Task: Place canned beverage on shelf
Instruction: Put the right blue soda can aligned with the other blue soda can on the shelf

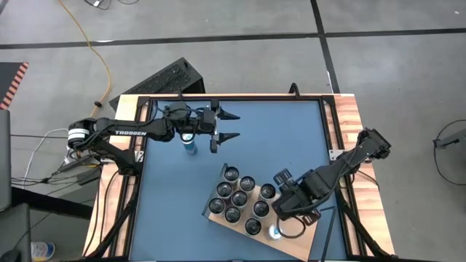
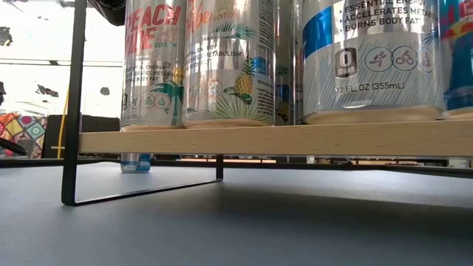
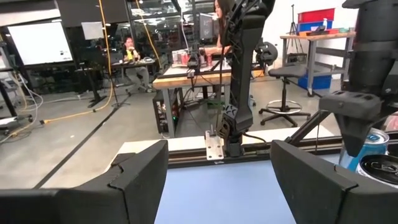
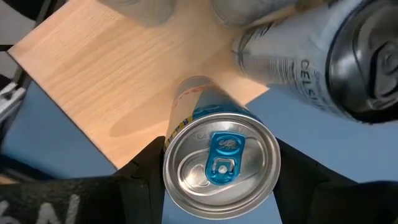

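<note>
Low view: can tops cut off; part of an arm shows at the top left.

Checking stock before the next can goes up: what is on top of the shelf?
On the shelf stand nine dark-topped cans, and the right gripper holds a blue-tab can upright at the board's corner. The board under the cans is bare wood.

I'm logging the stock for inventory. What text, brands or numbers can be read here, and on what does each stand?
"PEACH" on the leftmost can on the shelf.
"ESSENTIAL ENERGY", "BURNS BODY FAT" and "12 FL OZ (355mL)" on the silver-and-blue can.
"CELS", cut off, on the grey can in the right wrist view.
"TROSSEN" on the left arm.
The pineapple can carries small print too blurred to read.
</note>
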You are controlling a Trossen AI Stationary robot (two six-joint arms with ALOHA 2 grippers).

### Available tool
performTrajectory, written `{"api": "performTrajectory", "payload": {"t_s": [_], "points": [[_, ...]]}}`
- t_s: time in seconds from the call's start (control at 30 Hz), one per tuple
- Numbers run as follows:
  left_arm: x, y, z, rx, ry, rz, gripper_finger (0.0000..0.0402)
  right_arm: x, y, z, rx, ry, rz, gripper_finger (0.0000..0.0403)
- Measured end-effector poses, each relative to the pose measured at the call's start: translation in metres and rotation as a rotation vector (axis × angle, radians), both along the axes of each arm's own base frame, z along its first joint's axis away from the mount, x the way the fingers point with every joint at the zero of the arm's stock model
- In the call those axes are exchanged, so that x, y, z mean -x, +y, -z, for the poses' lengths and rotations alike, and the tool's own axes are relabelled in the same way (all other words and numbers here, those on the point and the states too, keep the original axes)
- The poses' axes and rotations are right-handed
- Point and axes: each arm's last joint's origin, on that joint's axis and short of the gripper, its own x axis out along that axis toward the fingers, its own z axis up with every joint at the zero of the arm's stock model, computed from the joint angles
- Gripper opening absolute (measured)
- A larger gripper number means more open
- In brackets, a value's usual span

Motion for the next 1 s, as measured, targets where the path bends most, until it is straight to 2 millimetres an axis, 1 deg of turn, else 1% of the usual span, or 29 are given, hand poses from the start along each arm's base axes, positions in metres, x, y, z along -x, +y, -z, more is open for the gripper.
{"api": "performTrajectory", "payload": {"t_s": [0.1,0.17,0.33,0.43,0.5,0.7,0.87,1.0], "points": [[0.000,0.000,0.000,-0.001,0.002,-0.008,0.0270,0.004,0.007,0.000,0.036,-0.023,-0.032,0.0210],[0.000,0.000,0.000,-0.006,0.002,-0.014,0.0270,0.008,0.012,0.000,0.061,-0.033,-0.085,0.0210],[0.000,0.001,0.000,-0.007,-0.004,-0.048,0.0270,0.025,0.023,0.000,0.171,-0.002,-0.338,0.0210],[0.000,0.002,0.000,0.011,-0.007,-0.071,0.0270,0.031,0.029,0.000,0.240,-0.015,-0.506,0.0210],[0.000,0.003,-0.001,0.029,-0.011,-0.084,0.0270,0.033,0.030,0.000,0.257,-0.016,-0.563,0.0211],[0.000,0.003,-0.001,0.034,-0.018,-0.088,0.0270,0.031,0.031,0.000,0.253,-0.030,-0.603,0.0214],[0.000,0.003,-0.001,0.034,-0.018,-0.089,0.0270,0.030,0.036,-0.001,0.254,-0.055,-0.718,0.0214],[0.000,0.003,-0.001,0.034,-0.018,-0.089,0.0270,0.030,0.037,-0.001,0.248,-0.068,-0.725,0.0215]]}}
